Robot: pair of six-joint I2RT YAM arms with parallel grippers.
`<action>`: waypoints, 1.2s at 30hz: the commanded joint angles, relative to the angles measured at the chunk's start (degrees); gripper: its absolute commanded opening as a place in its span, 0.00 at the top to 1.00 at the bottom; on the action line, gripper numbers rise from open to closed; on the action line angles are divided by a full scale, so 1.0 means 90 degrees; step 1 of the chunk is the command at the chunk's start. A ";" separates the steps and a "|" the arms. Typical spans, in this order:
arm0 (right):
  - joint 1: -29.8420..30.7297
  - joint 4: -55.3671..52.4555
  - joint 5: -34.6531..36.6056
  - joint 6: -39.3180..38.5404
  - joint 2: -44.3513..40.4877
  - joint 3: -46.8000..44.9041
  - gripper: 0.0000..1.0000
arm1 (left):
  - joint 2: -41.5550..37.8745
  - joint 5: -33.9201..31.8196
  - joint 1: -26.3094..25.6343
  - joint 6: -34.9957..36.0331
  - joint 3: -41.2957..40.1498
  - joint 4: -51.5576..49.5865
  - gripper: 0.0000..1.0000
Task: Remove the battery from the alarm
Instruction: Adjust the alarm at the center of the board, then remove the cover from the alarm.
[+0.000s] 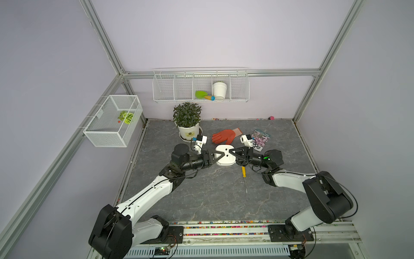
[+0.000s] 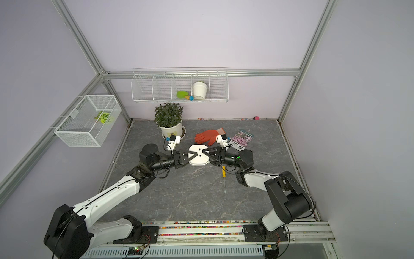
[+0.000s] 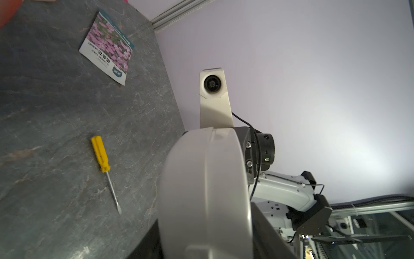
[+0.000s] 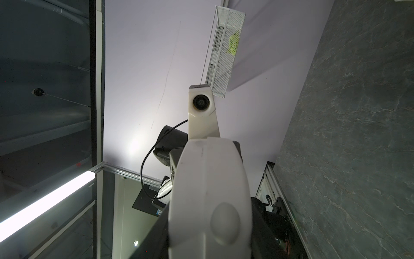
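Note:
The alarm [image 1: 226, 162] [image 2: 199, 162], a white rounded-square case, is held flat a little above the grey table, a plain white side facing up. My left gripper [image 1: 220, 154] [image 2: 194, 154] is shut on its left edge, one black finger over the top and one underneath. From the opposite side my right gripper [image 1: 230, 154] [image 2: 205, 154] is shut on its right edge in the same way. In each wrist view the alarm [image 3: 206, 190] [image 4: 210, 190] fills the space between the jaws, edge-on. The battery is hidden.
A yellow screwdriver [image 1: 244, 177] lies on the table just under the right wrist. An orange glove [image 1: 224, 136], a seed packet [image 1: 260, 139] and a potted plant [image 1: 187, 121] sit behind. A wire shelf [image 1: 170, 89] hangs on the back wall, a mesh basket [image 1: 107, 134] on the left.

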 commanded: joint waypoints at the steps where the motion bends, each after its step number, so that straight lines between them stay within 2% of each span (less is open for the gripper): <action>1: -0.0038 0.0116 -0.0228 0.0017 0.0083 0.0111 0.51 | 0.0017 -0.0077 -0.0031 0.0214 0.0102 0.0038 0.63; 4: -0.0331 -0.0268 -0.0121 -0.0269 -0.0106 -0.0165 0.31 | 0.0026 -0.0345 -0.0031 0.0257 0.0079 -0.0259 0.69; 7: -0.0767 -0.1863 -0.0140 -0.1404 -0.0648 -0.0483 0.18 | 0.0064 -0.0671 -0.0031 0.0234 -0.0079 -0.0408 0.74; 11: -0.1203 -0.5147 0.0217 -0.3747 -0.1537 -0.0533 0.13 | 0.0412 -0.0805 -0.0023 0.0296 -0.0272 -0.0429 0.77; 13: -0.1251 -0.6387 0.0541 -0.4595 -0.1872 -0.0428 0.15 | 0.0754 -0.0828 -0.0031 0.0408 -0.0339 -0.0393 0.79; 14: -0.1246 -0.6548 0.0593 -0.4782 -0.1957 -0.0429 0.16 | 0.0936 -0.0821 -0.0040 0.0453 -0.0369 -0.0339 0.80; 17: -0.1202 -0.6027 0.0582 -0.4586 -0.1933 -0.0679 0.27 | 0.1615 -0.0897 -0.0079 0.0657 -0.0362 -0.0260 0.84; 21: -0.1106 -0.5167 0.0630 -0.4269 -0.1375 -0.1008 0.35 | 0.2423 -0.0915 -0.0147 0.0722 -0.0393 0.0251 0.89; 25: -0.0899 -0.3982 0.0767 -0.3761 -0.0498 -0.1190 0.38 | 0.3018 -0.0793 -0.0148 0.0654 -0.0427 0.0884 0.89; 29: -0.0726 -0.3305 0.0879 -0.3494 0.0254 -0.1188 0.41 | 0.3502 -0.0642 -0.0153 0.0656 -0.0406 0.1190 0.91; 36: -0.0684 -0.2111 0.0905 -0.3051 0.1382 -0.1204 0.43 | 0.3774 -0.0685 -0.0148 0.0937 -0.0334 0.1033 0.91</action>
